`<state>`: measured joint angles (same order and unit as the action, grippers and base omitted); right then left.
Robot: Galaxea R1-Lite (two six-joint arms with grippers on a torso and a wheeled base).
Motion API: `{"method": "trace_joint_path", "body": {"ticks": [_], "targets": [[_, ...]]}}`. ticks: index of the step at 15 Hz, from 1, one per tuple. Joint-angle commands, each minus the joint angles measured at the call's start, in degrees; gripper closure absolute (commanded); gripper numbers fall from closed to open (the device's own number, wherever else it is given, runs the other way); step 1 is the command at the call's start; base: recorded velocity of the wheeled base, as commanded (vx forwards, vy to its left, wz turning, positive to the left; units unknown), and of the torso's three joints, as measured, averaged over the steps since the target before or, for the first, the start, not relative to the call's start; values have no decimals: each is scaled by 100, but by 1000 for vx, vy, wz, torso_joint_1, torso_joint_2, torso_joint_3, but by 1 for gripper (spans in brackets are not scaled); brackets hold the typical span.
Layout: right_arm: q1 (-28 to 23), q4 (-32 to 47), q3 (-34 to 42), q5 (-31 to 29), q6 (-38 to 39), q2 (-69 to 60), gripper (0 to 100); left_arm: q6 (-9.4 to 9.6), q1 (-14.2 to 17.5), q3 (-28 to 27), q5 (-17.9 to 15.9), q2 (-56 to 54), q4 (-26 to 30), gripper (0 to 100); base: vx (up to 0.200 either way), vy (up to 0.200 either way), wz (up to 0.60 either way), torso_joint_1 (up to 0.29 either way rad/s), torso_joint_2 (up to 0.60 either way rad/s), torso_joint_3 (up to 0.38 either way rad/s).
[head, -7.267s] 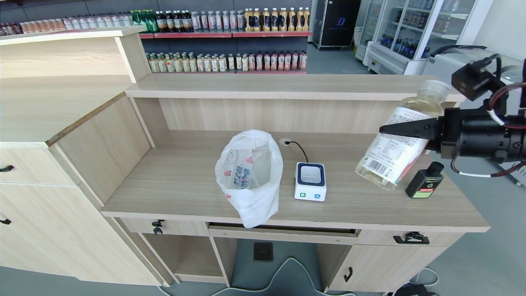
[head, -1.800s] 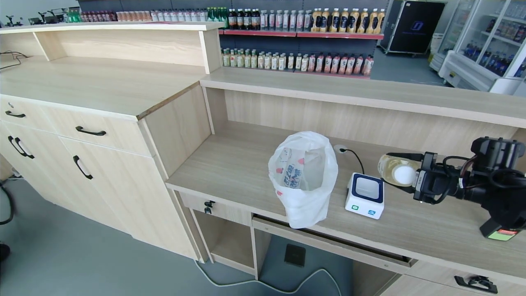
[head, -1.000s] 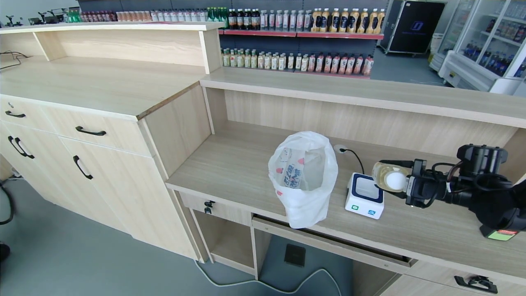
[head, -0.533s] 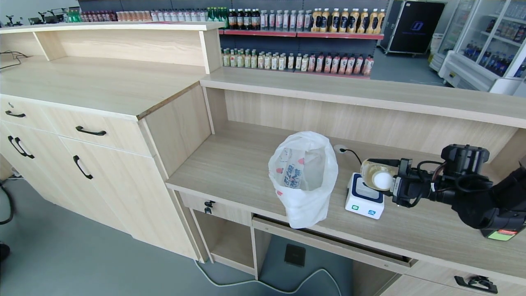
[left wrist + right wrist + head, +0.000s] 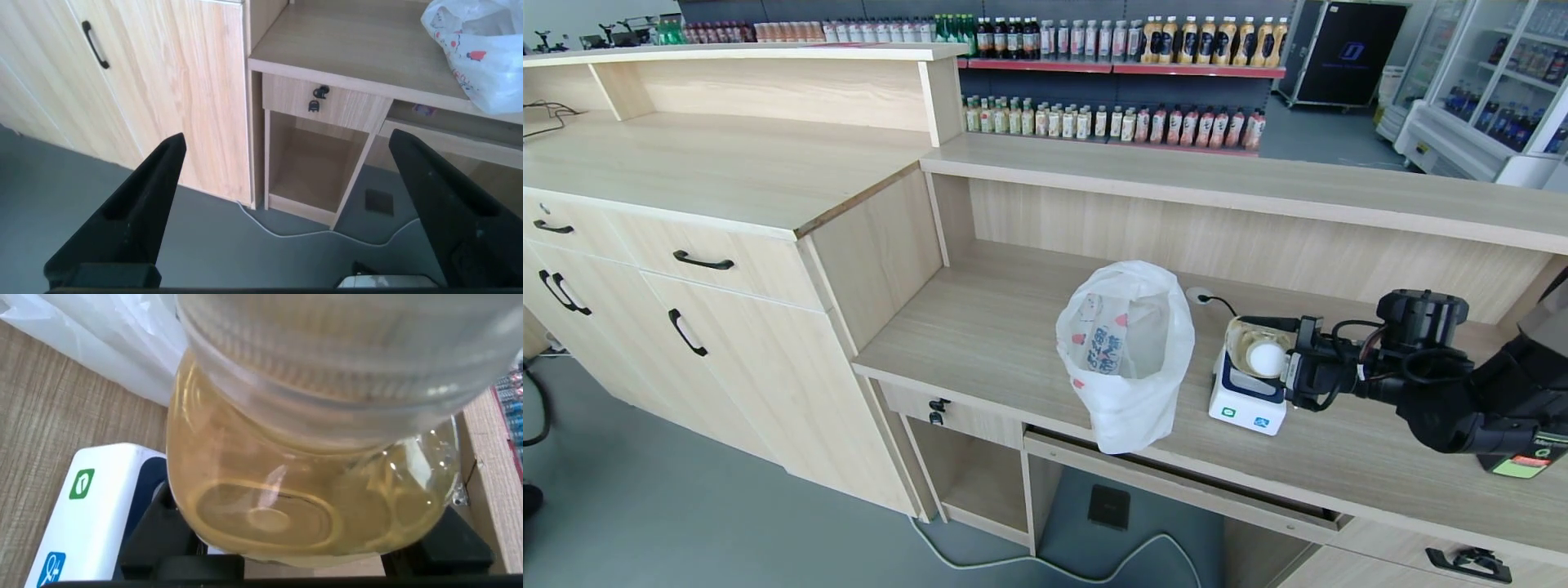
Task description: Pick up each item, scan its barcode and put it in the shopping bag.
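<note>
left gripper (image 5: 286,139): jaws spread wide, holding nothing, above the grey floor (image 5: 204,245) in front of the light wooden table (image 5: 1013,335). white plastic shopping bag (image 5: 1125,351): upright on the table, mouth open, a packaged item inside. white box-shaped scanner with a dark blue top (image 5: 1245,400): on the table just right of the bag. clear plastic bottle of pale yellow drink with a white cap (image 5: 1266,358): on its side directly over the scanner, clamped in the jaws of the right gripper (image 5: 1252,343). dark item with a green and red label (image 5: 1521,467): on the table at far right, partly hidden by the arm.
</note>
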<state>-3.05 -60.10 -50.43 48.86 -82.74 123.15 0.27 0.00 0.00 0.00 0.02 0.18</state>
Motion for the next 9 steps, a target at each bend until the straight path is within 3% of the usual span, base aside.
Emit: {"method": "trace_joint_path", "body": {"ticks": [1,9], "targets": [[15,-63,-2,1,-6,78,100,0,0,0,0,-2,-1,0,0,0,0,0,0,0],[24,-90,-10,1,3,166,100,0,0,0,0,-2,-1,0,0,0,0,0,0,0]]}}
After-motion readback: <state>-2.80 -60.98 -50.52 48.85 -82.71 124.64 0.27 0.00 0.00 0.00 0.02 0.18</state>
